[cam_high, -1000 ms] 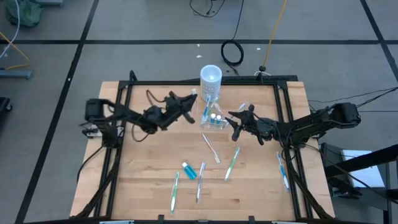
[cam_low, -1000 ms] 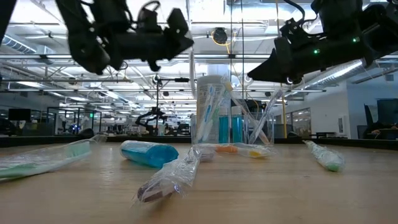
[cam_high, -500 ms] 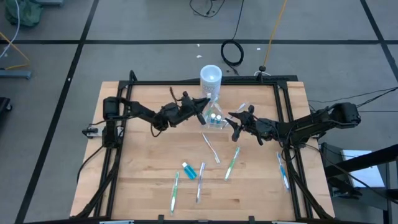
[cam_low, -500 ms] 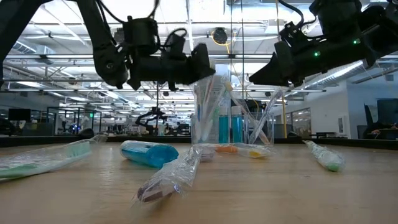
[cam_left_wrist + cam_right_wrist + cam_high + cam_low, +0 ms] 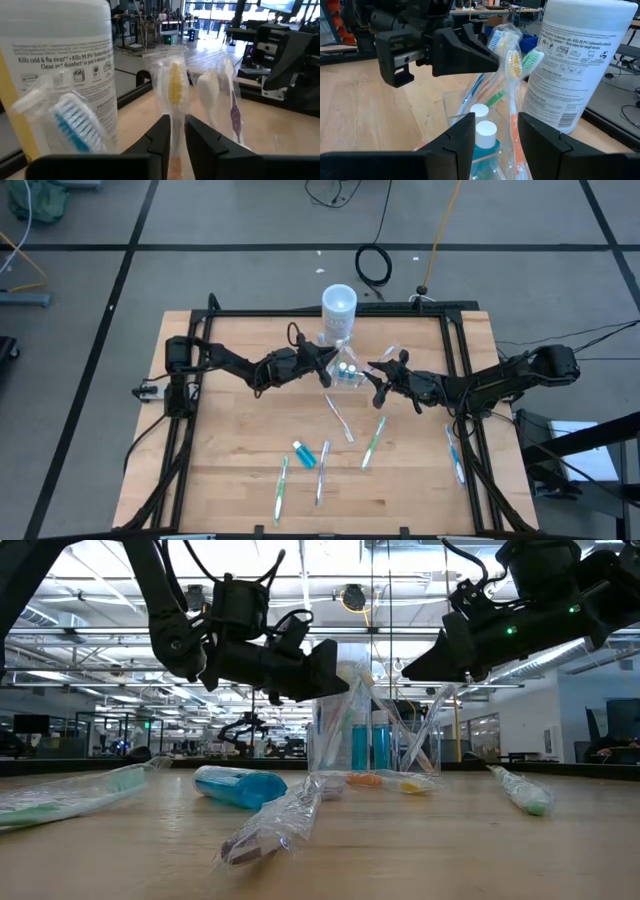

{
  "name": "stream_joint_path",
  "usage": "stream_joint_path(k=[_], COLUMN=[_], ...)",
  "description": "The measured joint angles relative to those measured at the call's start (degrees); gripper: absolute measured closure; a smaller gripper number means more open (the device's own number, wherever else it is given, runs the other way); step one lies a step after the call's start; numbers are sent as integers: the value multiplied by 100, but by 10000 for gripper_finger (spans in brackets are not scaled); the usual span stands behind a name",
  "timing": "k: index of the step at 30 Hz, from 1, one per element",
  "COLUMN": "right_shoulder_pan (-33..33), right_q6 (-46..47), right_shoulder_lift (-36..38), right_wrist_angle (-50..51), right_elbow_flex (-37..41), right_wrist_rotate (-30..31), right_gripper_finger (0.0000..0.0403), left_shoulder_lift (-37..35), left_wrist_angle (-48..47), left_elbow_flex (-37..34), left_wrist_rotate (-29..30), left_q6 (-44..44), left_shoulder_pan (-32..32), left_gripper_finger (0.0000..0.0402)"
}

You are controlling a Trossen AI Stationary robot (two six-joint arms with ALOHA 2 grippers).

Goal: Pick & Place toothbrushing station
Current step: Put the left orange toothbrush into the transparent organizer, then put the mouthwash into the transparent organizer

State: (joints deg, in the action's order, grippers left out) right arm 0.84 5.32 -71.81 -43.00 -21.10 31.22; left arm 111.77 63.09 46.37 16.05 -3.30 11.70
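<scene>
The toothbrushing station's clear container stands toward the far middle of the wooden table, just in front of a tall white wipes canister, and both grippers are at it. The left gripper reaches in from the left at the level of the brush heads; in its wrist view its fingers stand a narrow slot apart on either side of a wrapped toothbrush with yellow bristles, which rises from the container, though whether the pads press the wrapper or merely flank it cannot be told. Beside that brush in the same view are a white-headed brush and a blue-bristled brush, all in clear wrappers, with the canister close behind. The right gripper hovers at the container's right side with its fingers parted and nothing between them; past them its wrist view shows two blue tubes with white caps inside the container, a green-headed brush, and the left gripper's dark body beyond. From the low view the container sits upright on the table with both grippers above its rim. Farther out toward the near edge lie loose items: a white toothbrush, a green toothbrush, a blue tube, a blue toothbrush and another green toothbrush, with one more wrapped brush near the right rail.
</scene>
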Motion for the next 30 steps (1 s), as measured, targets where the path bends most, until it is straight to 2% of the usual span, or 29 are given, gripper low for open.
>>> stream_joint_path(k=[4, 9, 13, 18, 24, 27, 30], right_shoulder_pan=[0, 0, 0, 0, -52, -63, -63], right_q6=[2, 0, 0, -59, -44, 27, 154], right_shoulder_lift=[0, 0, 0, 0, 0, 0, 0], right_wrist_angle=[2, 2, 0, 1, 2, 2, 2], right_elbow_flex=[0, 0, 0, 0, 0, 0, 0], right_wrist_rotate=[0, 0, 7, 12, 17, 17, 12], right_gripper_finger=[264, 264, 264, 264, 264, 264, 264], left_shoulder_lift=[0, -27, -434, -1406, -2634, -3139, -3509], left_wrist_angle=[-14, -98, -499, -1617, -3155, -4062, -5309], left_elbow_flex=[0, 0, -2, -2, 0, 0, 2], left_wrist_rotate=[0, 4, 69, 79, 77, 57, -223], left_q6=[134, 152, 225, 601, 1051, 946, 508], left_shoulder_pan=[-13, -22, -43, -233, -561, -664, -703], left_gripper_finger=[312, 259, 217, 185, 179, 179, 179])
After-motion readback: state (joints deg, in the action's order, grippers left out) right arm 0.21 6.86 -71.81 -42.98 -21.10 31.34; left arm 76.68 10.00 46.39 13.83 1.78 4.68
